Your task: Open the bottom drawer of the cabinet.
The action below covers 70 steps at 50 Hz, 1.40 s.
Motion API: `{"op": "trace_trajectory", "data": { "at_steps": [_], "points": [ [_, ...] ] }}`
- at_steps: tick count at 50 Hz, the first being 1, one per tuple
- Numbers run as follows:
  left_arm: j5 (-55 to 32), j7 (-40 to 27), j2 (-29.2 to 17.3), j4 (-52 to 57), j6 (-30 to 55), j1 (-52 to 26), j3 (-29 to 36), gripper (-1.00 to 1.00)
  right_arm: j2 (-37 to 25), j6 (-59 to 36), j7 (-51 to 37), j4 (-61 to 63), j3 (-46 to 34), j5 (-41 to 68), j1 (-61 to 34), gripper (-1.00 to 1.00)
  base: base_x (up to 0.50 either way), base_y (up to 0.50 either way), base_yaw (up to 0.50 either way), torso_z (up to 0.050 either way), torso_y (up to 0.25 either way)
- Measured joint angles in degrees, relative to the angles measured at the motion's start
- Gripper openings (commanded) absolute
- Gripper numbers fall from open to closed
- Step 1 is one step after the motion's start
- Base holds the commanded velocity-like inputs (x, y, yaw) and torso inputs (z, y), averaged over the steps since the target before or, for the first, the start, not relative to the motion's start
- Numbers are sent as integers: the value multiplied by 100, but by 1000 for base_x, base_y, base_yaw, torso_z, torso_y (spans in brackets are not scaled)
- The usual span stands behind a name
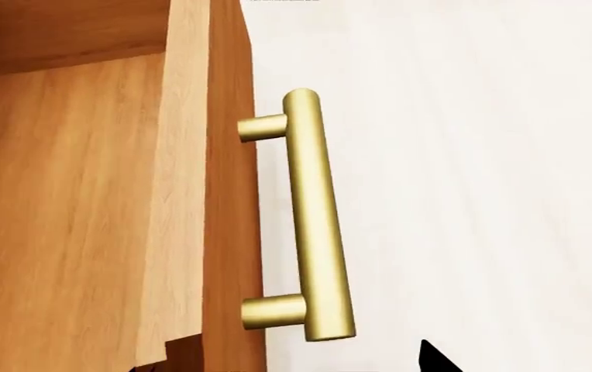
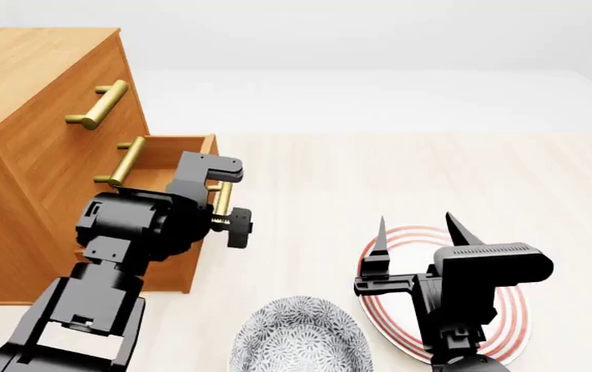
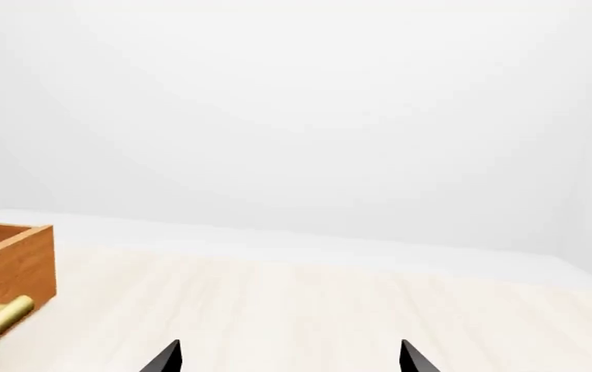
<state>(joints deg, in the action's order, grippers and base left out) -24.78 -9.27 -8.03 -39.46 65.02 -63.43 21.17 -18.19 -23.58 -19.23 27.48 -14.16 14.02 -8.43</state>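
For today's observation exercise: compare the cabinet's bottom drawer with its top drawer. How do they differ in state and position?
The bottom drawer is pulled out, its open box showing; the top drawer sits flush and shut in the cabinet. The bottom drawer's brass handle is mostly hidden behind the left arm in the head view; the top drawer's handle shows whole. Both share orange-brown wood and brass bar handles.

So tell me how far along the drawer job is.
Done: the bottom drawer stands pulled out from the cabinet, its inside showing. In hand: nothing; the left gripper sits around the drawer front and its brass handle. Left: little, perhaps pulling further.
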Motion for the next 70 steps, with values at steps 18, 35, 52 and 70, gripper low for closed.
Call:
{"op": "trace_trajectory", "data": {
  "at_steps": [18, 35, 52, 70],
  "points": [
    [-76, 96, 279, 9, -18, 15, 138, 100, -35, 17, -33, 24, -3, 35, 10, 100, 0, 0, 0, 0, 0],
    [-384, 88, 532, 171, 58, 43, 238, 100, -74, 23, -60, 49, -8, 63, 14, 100, 0, 0, 0, 0, 0],
    [-554, -54, 489, 430, 216, 94, 330, 100, -113, -14, -96, 96, -16, 89, 1, 100, 0, 0, 0, 0, 0],
    [-1080, -679, 225, 2111, 258, 394, -24, 100, -127, -17, -132, 103, -38, 115, -9, 100, 0, 0, 0, 0, 1]
  ]
}}
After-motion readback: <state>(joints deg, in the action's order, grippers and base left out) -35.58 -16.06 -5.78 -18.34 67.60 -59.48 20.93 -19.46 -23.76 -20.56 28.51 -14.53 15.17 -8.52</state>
